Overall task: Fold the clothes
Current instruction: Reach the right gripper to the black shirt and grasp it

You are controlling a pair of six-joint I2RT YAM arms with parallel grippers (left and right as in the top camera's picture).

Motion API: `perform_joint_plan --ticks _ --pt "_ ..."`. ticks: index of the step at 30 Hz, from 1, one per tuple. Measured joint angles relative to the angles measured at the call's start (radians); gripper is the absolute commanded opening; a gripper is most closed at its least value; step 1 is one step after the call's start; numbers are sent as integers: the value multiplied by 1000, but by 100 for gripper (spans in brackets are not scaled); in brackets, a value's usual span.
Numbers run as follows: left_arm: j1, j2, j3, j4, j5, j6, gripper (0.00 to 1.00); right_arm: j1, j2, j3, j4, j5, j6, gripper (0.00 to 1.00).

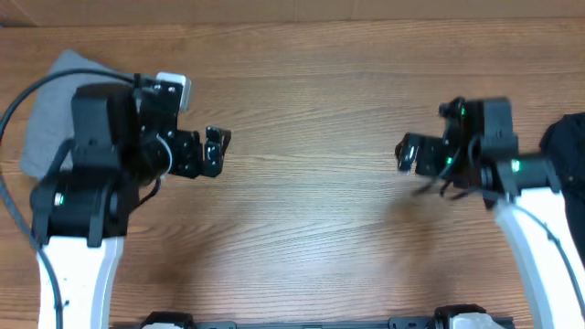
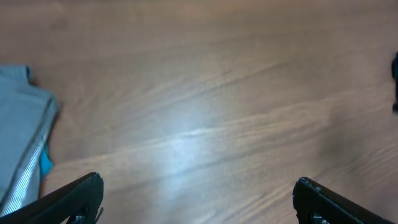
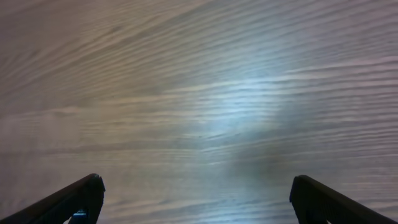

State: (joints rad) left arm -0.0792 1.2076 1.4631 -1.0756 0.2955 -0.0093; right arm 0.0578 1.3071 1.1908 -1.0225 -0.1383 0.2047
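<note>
Along the right edge of the brown wood-grain bench [image 1: 311, 82], about halfway along it, lies the task item: a black soft fabric garment [image 1: 569, 151]. Only part of it shows in the overhead view. The picture edge cuts it off and my right arm crosses in front of it. Whether it lies flat or bunched cannot be told from that part. Neither wrist view shows it.

Left gripper [image 1: 219, 153]: jaws spread wide, holding nothing. It hangs over bare wood left of the bench centre and points toward the centre. In the left wrist view my black left fingertips [image 2: 78, 198] sit at the bottom corners of the picture with only bare wood between them.

Right gripper [image 1: 403, 155]: jaws likewise spread wide, holding nothing. It hangs over bare wood right of the bench centre, facing the left gripper and well apart from it. The garment lies on the far side of my right arm from this gripper, and the fingers do not touch it. In the right wrist view my black right fingertips [image 3: 74, 198] frame bare wood with a pale patch of glare.

Other item noted: a light grey folded cloth [image 1: 50, 110] at the far left corner of the bench, partly under my left arm. The left wrist view shows its edge at the left side of the picture, with a striped inner layer and a small blue patch. It lies apart from my left fingertips.
</note>
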Motion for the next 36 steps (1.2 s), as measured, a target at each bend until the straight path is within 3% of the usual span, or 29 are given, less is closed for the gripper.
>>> perform_joint_plan --ticks 8,16,29,36 --pt "0 62 4 -48 5 0 100 -333 266 257 23 -98 20 100" --pt "0 62 4 -54 5 0 100 -567 326 280 198 -86 55 100" --pt "0 62 4 -54 5 0 100 -724 677 290 354 110 201 100" --pt "0 66 4 -53 5 0 100 -724 780 290 375 131 225 90"
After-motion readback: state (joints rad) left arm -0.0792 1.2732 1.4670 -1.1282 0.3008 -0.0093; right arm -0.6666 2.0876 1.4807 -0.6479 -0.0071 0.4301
